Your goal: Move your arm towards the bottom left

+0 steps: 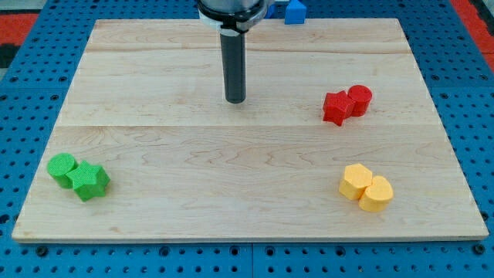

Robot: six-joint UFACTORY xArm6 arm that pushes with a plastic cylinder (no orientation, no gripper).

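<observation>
Nearest you on the pale wooden board [193, 193], a yellow hexagonal block [356, 181] touches a yellow heart block at right; at left a green cylinder [62, 168] touches a green star block [89, 181]. Farther right, a red star block [336, 106] touches a red cylinder [360, 99]. My tip [235, 100] rests mid-board, well apart from all. It carries no claw. Beyond the far edge sits a blue block [295, 11].
</observation>
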